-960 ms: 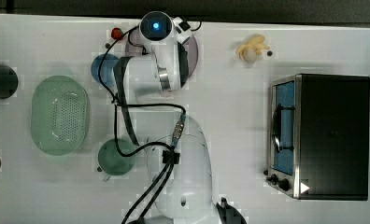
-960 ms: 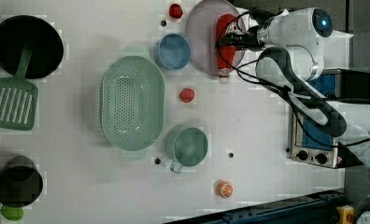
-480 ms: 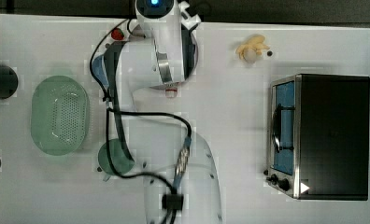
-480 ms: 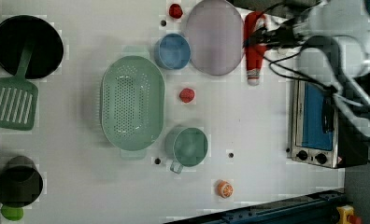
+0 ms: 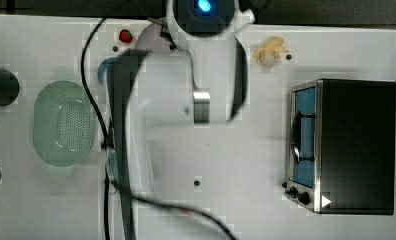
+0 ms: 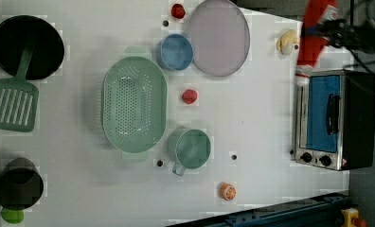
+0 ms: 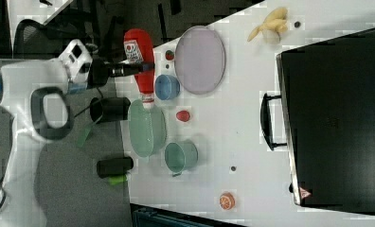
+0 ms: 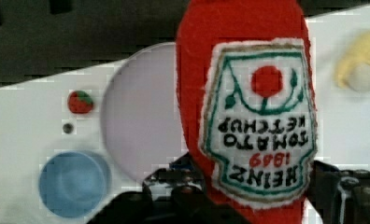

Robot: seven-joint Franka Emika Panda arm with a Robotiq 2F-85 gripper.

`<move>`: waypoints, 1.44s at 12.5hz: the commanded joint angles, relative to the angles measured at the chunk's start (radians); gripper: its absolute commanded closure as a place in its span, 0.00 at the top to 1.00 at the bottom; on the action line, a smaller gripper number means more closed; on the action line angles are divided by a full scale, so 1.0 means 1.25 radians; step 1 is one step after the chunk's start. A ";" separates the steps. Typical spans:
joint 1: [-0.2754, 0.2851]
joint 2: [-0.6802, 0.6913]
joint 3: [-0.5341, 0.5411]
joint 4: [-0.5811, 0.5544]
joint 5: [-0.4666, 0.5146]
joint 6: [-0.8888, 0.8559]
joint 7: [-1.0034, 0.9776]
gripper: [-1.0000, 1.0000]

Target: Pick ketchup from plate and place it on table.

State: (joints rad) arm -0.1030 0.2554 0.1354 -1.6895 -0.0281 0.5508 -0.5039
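Note:
The ketchup (image 7: 139,56), a slim red bottle with a white label, hangs about level in the air with its white cap end toward the left view's bottom edge. My gripper (image 7: 136,69) is shut on its body from above. In the left view the ketchup (image 6: 315,35) looks to be to the right of the plate (image 6: 218,40), by the banana and the oven, but it is high in the air, still about above the plate. The lilac-grey plate (image 7: 200,59) lies bare. In the wrist view the ketchup (image 8: 248,116) is close up, with the plate (image 8: 141,116) behind it. In the top view my arm covers most of the plate (image 5: 148,40).
A blue bowl (image 6: 174,51), a strawberry (image 6: 177,10) and a green perforated basket (image 6: 134,104) lie by the plate. A banana (image 6: 286,41) and a toaster oven (image 6: 332,120) stand at the left view's right. A green cup (image 6: 190,149), a red ball (image 6: 189,96) and an orange slice (image 6: 227,191) are also on the table.
The ketchup has come up off the plate in my gripper and risen high in the air, still about above the plate. The plate now lies bare.

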 commanded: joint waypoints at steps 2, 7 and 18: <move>-0.045 -0.076 -0.016 -0.199 0.014 0.007 -0.010 0.60; -0.045 -0.152 -0.025 -0.447 0.014 0.135 -0.010 0.60; -0.045 -0.017 -0.033 -0.542 0.014 0.335 -0.010 1.00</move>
State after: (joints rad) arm -0.1691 0.2778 0.0894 -2.3984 -0.0072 0.9541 -0.5034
